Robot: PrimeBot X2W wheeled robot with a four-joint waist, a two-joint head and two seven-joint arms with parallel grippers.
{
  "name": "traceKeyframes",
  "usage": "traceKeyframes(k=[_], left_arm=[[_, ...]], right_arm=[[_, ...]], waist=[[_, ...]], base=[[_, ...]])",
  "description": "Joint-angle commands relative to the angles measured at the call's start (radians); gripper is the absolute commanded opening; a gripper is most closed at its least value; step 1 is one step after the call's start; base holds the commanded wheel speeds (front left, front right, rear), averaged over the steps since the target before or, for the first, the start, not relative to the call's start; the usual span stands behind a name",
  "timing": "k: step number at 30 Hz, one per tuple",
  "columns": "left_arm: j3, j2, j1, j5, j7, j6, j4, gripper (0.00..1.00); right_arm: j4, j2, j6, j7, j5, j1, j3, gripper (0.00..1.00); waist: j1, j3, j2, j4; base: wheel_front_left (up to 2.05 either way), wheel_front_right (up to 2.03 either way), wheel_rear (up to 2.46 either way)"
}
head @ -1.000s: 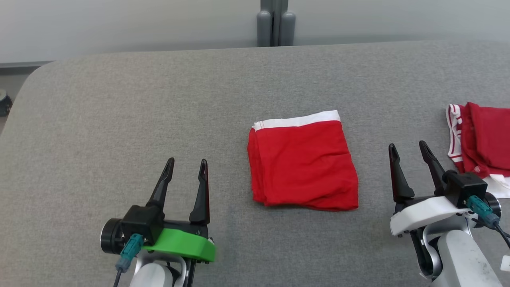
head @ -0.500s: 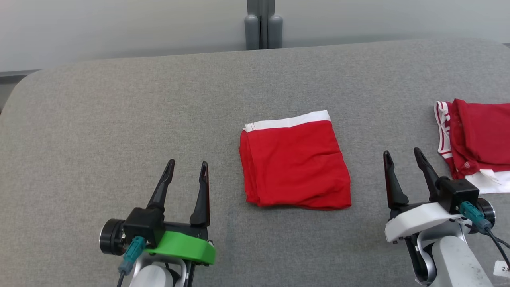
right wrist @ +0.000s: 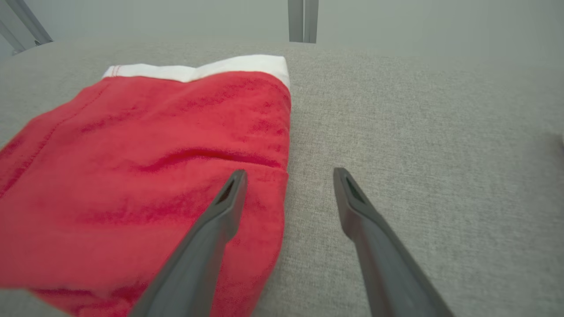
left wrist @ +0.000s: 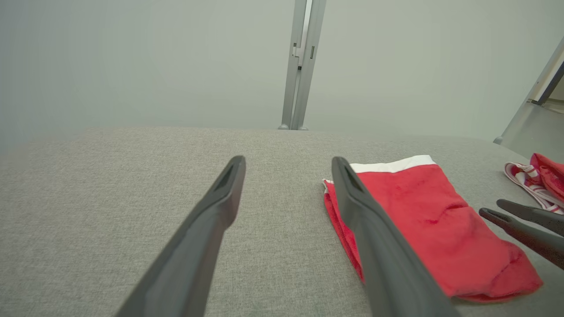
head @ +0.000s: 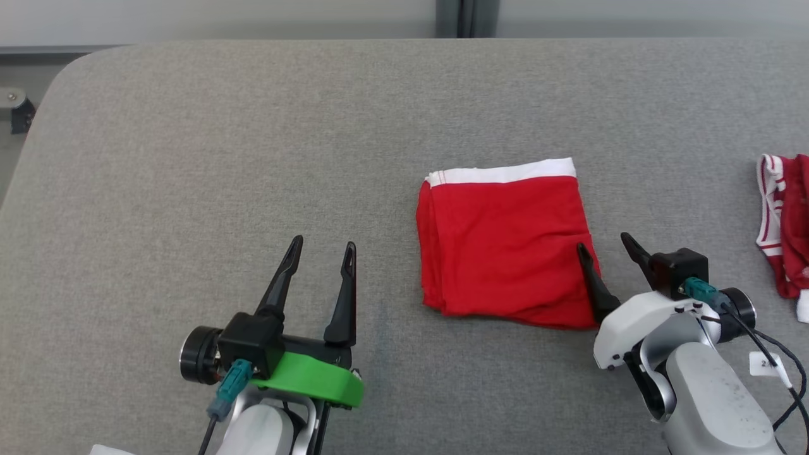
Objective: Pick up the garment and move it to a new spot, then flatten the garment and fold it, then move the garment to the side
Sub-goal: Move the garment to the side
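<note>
Garment — one, red, folded, one striped piece well apart, left end effector, right end effector — both spread.

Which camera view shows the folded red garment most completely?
The head view: the folded red garment lies whole from above; only the right hand overlaps its edge. The left wrist view hides part behind the left hand; the right wrist view crops its left side.
</note>
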Motion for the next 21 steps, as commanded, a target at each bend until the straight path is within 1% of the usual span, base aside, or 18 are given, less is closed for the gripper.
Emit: traceKeyframes(k=[1, 7, 12, 14, 18, 21], left_arm=[[-0.005, 0.004, -0.019, -0.007, -0.003, 0.006, -0.002, 1.00], [-0.022, 0.004, -0.028, -0.017, -0.003, 0.019, -0.003, 1.00], [-0.026, 0.004, -0.024, -0.019, -0.003, 0.025, -0.003, 1.00], [-0.027, 0.004, -0.020, -0.018, -0.003, 0.026, 0.000, 1.00], [-0.023, 0.004, -0.024, -0.011, -0.003, 0.020, 0.003, 1.00], [-0.022, 0.004, -0.028, -0.005, -0.003, 0.011, 0.004, 1.00]], right_arm=[[0.018, -0.010, 0.000, 0.015, 0.018, -0.023, 0.010, 1.00], [0.095, -0.030, 0.000, 0.060, 0.068, -0.070, 0.042, 1.00], [0.141, -0.037, 0.000, 0.067, 0.084, -0.090, 0.079, 1.00], [0.151, -0.044, 0.000, 0.057, 0.073, -0.098, 0.107, 0.00], [0.164, -0.072, -0.001, 0.035, 0.050, -0.120, 0.153, 0.00], [0.167, -0.094, -0.001, 0.014, 0.011, -0.144, 0.188, 0.00]], waist=[[0.0000, 0.038, 0.0000, 0.045], [0.0000, 0.054, 0.0000, 0.082], [0.0000, 0.053, 0.0000, 0.089], [0.0000, 0.048, 0.0000, 0.082], [0.0000, 0.036, 0.0000, 0.052], [0.0000, 0.026, 0.0000, 0.017]], base=[[0.00, 0.00, 0.00], [0.00, 0.00, 0.00], [0.00, 0.00, 0.00], [0.00, 0.00, 0.00], [0.00, 0.00, 0.00], [0.00, 0.00, 0.00]])
